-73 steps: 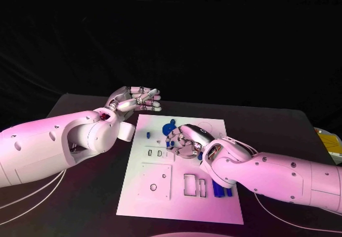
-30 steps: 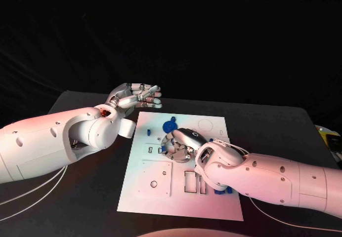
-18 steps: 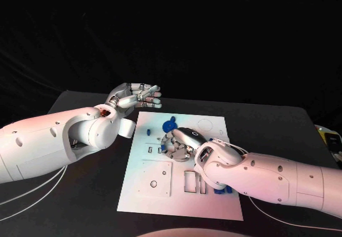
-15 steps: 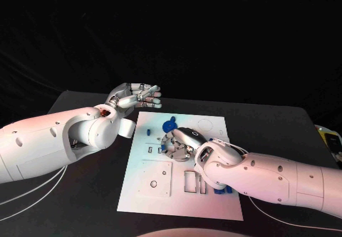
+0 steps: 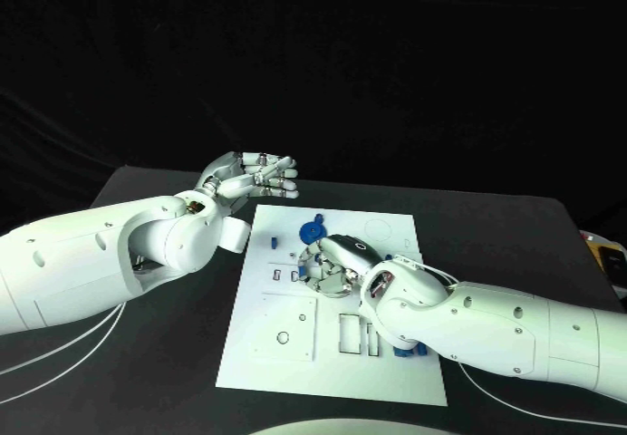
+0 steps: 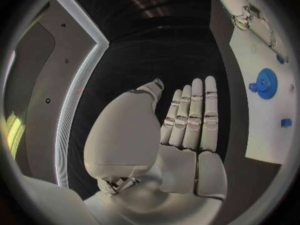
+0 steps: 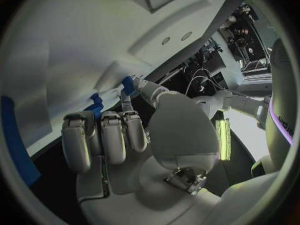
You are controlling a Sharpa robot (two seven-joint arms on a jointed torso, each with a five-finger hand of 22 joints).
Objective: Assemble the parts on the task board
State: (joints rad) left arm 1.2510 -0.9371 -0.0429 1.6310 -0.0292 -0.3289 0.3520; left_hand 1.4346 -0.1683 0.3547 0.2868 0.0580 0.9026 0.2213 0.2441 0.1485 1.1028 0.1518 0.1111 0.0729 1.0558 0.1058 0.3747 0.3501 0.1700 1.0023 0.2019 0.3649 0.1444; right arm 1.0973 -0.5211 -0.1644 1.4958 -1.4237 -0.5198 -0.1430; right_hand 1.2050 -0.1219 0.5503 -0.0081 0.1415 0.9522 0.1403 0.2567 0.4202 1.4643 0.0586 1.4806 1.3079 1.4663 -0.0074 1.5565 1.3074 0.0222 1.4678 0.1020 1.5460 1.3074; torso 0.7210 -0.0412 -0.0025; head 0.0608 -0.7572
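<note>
On table centre, head view: white task board (image 5: pixel 281 362), rectangular, w/ dark-outlined cut-outs — two tall slots toward 6 o'clock, small round hole at approx. 7 o'clock, faint circle at 1 o'clock. Blue gear (image 5: pixel 311 230) sits near board's 12 o'clock edge; small blue part (image 5: pixel 272 243) just beside it at 9 o'clock; more blue pieces (image 5: pixel 413 352) at 4 o'clock, partly under right arm. Right hand (image 5: pixel 332 265) lies over board centre, fingers curled above it; whether it grips anything cannot be told here. Left hand (image 5: pixel 248 179) is raised off board beyond its 11 o'clock corner, fingers together, holding nothing.

Left wrist view: left hand (image 6: pixel 181 135) flat, fingers straight, side by side, thumb apart, empty. Board (image 6: pixel 265 105) alongside, w/ toothed blue gear (image 6: pixel 265 80) and small blue block (image 6: pixel 286 122) on it.

Right wrist view: right hand (image 7: pixel 125 135) w/ fingers bent toward board (image 7: pixel 56 50); thumb tip and one fingertip meet on small blue part (image 7: pixel 129 85); second blue piece (image 7: pixel 95 105) just beside curled fingers.
</note>
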